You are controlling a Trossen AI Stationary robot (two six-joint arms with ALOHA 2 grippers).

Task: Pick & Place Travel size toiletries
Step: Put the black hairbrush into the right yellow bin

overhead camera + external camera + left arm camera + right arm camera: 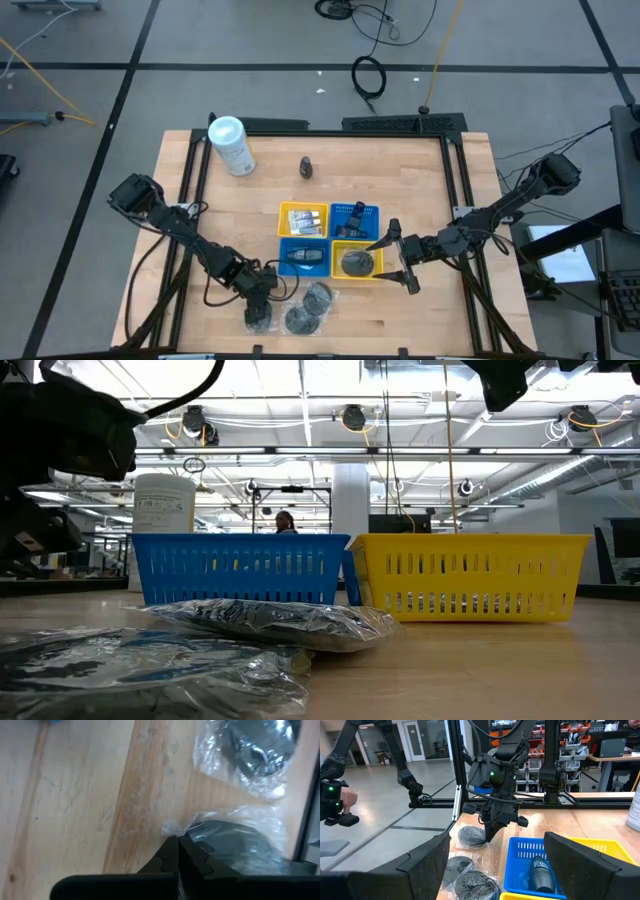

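Left gripper [262, 308] is pinched shut on the clear wrap of a dark disc [258, 318] at the table's six o'clock edge. Baskets [304, 257] lie toward one o'clock, close by. Right gripper [392, 257] hangs wide open beside the yellow basket [374, 270].

left gripper [487, 837] pinching wrapped disc [471, 836], blue basket [532, 862]

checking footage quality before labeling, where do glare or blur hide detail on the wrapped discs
Left wrist view: soft throughout, the clear wrap glints white, and the left gripper sits shut on its edge. Low view: the nearest wrapped disc is blurred with sheen; ceiling lights flare behind. High view: evenly lit, the discs tiny. Right wrist view: the open right gripper's fingers loom dark and blurred.
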